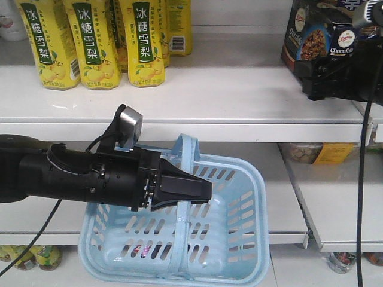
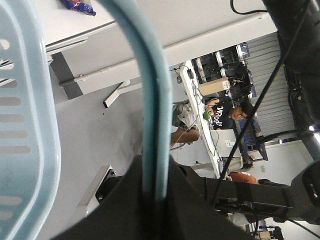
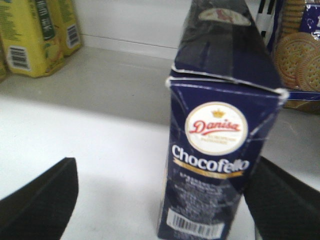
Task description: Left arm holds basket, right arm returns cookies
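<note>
Cookies [image 3: 220, 150] upright at right of frame, right gripper [image 3: 160, 200] spread wide, not gripping. Left gripper [image 1: 179, 190] clamps basket [image 1: 239, 239] handle. Risk: snagging box on retreat tips it.

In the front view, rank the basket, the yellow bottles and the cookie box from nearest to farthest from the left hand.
1. Basket: its handle is in the left hand.
2. Yellow bottles: upper shelf, above the hand.
3. Cookie box: upper shelf, far right, by the right hand.
</note>
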`<state>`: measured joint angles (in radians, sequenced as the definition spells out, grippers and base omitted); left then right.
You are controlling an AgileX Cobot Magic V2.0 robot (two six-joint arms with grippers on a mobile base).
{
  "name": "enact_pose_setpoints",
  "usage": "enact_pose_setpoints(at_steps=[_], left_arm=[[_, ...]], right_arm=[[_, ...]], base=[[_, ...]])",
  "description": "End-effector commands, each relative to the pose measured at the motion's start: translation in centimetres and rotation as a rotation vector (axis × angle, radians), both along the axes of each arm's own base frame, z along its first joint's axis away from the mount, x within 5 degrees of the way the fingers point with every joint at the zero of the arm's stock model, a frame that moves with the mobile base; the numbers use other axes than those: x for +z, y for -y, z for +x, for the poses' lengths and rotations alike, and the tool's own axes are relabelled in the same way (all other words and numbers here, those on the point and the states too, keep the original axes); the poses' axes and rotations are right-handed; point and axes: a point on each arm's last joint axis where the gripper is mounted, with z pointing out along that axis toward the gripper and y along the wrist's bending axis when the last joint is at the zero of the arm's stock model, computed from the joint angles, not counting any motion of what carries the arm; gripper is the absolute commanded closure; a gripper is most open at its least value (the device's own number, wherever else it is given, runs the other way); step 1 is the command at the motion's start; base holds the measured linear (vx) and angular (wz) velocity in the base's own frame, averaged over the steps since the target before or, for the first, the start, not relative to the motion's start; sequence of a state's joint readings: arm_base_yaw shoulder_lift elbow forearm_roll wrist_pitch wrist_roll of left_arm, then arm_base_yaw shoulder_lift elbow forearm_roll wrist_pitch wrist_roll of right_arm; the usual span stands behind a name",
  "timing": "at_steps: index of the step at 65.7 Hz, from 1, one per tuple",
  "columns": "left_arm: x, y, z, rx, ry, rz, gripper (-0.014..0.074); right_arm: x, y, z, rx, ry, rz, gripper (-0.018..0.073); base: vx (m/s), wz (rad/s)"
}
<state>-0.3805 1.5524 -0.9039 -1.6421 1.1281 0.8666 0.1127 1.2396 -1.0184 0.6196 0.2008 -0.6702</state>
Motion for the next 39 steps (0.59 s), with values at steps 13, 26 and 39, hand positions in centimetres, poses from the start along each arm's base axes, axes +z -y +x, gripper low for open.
enact_pose_setpoints(at_steps=[13,26,39], left_arm=[[3.3,-0.1,0.1,0.04,0.041,-0.156,0.0603],[3.3,-0.1,0.1,0.04,0.041,-0.156,0.0603],[3.3,-0.1,0.1,0.04,0.041,-0.156,0.0603]], right_arm=[[3.3,4.1,-3.5,-0.09,0.021,-0.01,-0.002],[4.8,4.7,-6.7,-0.096,0.031,-0.024,-0.002],[5.6,3.9,-9.9,-0.045,0.004,-0.02,-0.002]], base=[[0.0,0.0],[0.0,0.0],[0.0,0.0]])
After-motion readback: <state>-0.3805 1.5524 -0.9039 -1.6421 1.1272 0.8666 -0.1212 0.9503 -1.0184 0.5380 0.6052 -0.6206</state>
